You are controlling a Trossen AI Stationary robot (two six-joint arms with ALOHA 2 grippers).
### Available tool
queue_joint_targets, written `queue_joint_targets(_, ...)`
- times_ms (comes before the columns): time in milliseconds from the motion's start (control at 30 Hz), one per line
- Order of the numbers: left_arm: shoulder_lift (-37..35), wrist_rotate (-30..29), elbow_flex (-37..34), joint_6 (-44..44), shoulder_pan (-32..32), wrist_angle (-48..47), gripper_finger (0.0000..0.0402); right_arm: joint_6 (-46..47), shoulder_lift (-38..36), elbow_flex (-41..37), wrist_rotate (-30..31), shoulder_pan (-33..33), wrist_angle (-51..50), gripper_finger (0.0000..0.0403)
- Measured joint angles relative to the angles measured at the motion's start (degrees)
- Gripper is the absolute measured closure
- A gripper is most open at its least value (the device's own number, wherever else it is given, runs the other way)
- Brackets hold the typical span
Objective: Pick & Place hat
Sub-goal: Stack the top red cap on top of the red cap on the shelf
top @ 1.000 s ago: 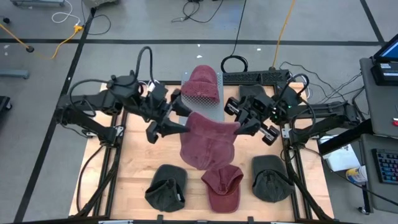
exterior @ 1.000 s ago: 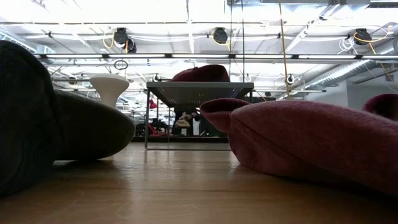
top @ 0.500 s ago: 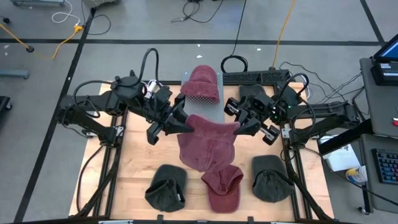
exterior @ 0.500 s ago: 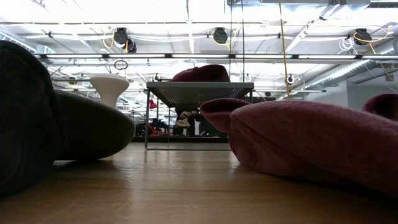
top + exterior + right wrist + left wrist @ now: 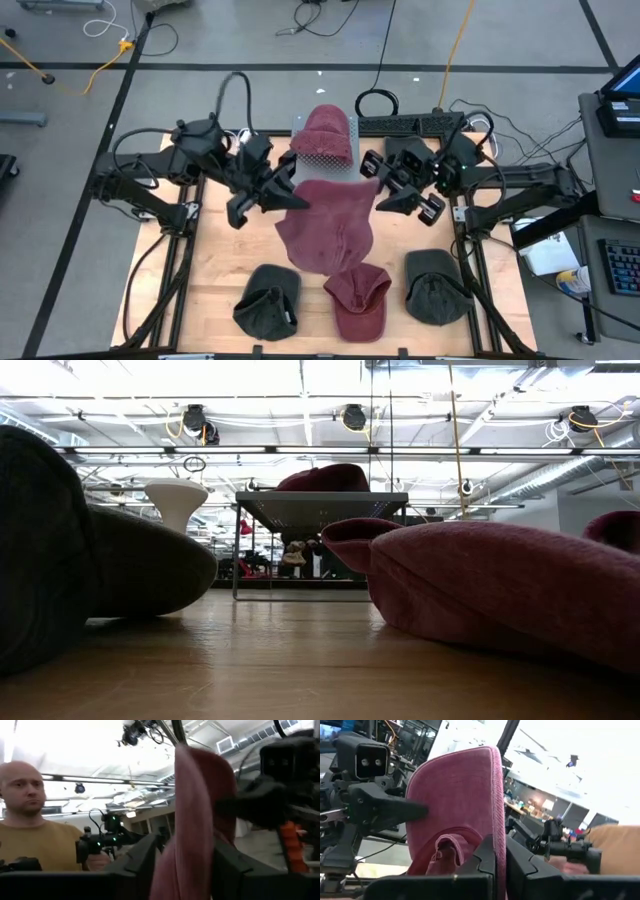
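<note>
From above, the left pincer (image 5: 283, 193) is clamped on the near-left edge of the big red hat (image 5: 325, 225), which hangs stretched at the middle of the surface (image 5: 215, 270), just in front of the grey stand (image 5: 338, 172). The right pincer (image 5: 382, 199) sits at the hat's opposite edge with its fingers parted around the fabric; whether it grips at all I cannot tell. Count from up here: three red hats, one on the stand (image 5: 325, 135), one held, one cap (image 5: 358, 300) at the front; two dark caps, front-left (image 5: 267, 300) and front-right (image 5: 433, 287). Down at surface level, no pincer shows: a dark cap (image 5: 100, 575) fills the left, a red hat (image 5: 500, 590) bulks at the right, and the stand (image 5: 320, 510) with its red hat (image 5: 322, 478) sits behind. The left wrist view shows the brim (image 5: 470, 805) pinched tight between the two fingers (image 5: 487, 857), with the other arm beyond. The right wrist view has fabric (image 5: 192, 820) standing between spread fingers (image 5: 145, 852), and a person in a mustard shirt (image 5: 35, 840) watching from behind. To do this well, I'd say the left should hold firm and lift evenly so the soft crown doesn't sag or drag on the front red cap, and the right should back straight off without snagging the edge.
</note>
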Motion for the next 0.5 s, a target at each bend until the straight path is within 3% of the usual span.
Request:
queue_joint_targets(100, -1.28, -0.18, 0.00, -2.47, 1.19, 0.96, 0.0393, -3.98, -1.72, 0.00, 0.59, -0.77, -5.37, 0.0225)
queue_joint_targets(233, -3.02, -0.99, 0.04, -6.33, 3.12, 1.21, 0.0389, -10.03, -4.73, 0.00, 3.60, -1.59, -14.51, 0.0218)
queue_joint_targets(500, -8.16, -5.70, 0.11, -7.51, 7.02, -3.44, 0.0391, -24.07, -11.41, 0.00, 18.55, -1.65, -33.08, 0.0235)
